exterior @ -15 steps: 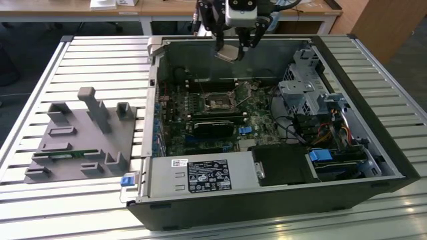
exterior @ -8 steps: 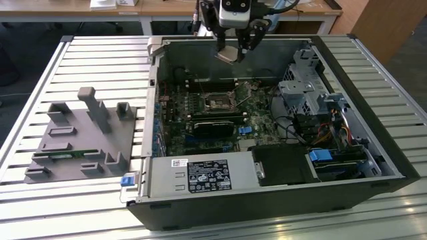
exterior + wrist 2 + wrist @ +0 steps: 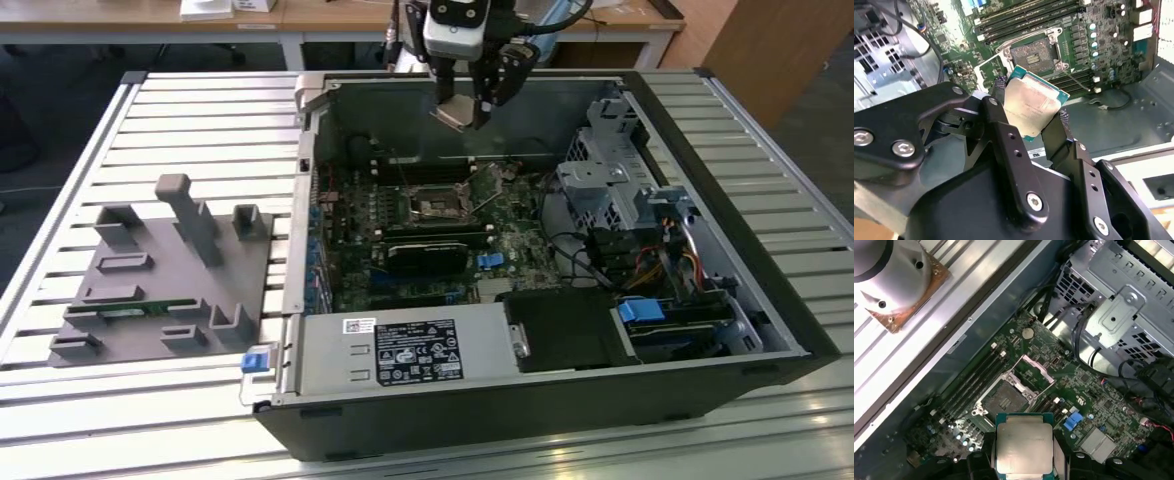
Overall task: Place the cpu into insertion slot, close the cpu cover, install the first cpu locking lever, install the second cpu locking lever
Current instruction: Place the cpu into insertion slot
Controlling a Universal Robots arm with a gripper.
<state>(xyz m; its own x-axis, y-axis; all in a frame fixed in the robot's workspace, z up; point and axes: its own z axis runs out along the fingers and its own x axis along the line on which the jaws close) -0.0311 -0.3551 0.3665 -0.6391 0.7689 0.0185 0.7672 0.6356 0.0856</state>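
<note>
Plainly the gripper point(image 3: 1031, 107) is narrowed onto the cpu point(image 3: 1029, 102), its two black fingers point(image 3: 999, 92) pinching opposite edges of the chip so that the dull silver top faces the second wrist view. In the exterior view the gripper point(image 3: 470, 108) hangs with the cpu point(image 3: 458, 112) above the open computer case point(image 3: 310, 200), close to the case's wall farthest from that camera and well above the motherboard point(image 3: 514, 235). The chip looks tilted there, not level with the board.

The insertion slot point(image 3: 1004, 401) lies bare on the green board beside the long memory slots, its dark centre uncovered. The cpu cover point(image 3: 1034, 371) stands swung open at one edge of the socket, so nothing lies over the socket. In the first wrist view the cpu point(image 3: 1024, 447) sits apart from the slot, not over it.

My judgement: the first step, placing the chip, is in hand and not yet done, and the cover and both levers are untouched. Seating calls for bringing the chip level and square over the socket, with its edges matched to the rim, and a soft descent, since a skewed drop could harm the contacts
</note>
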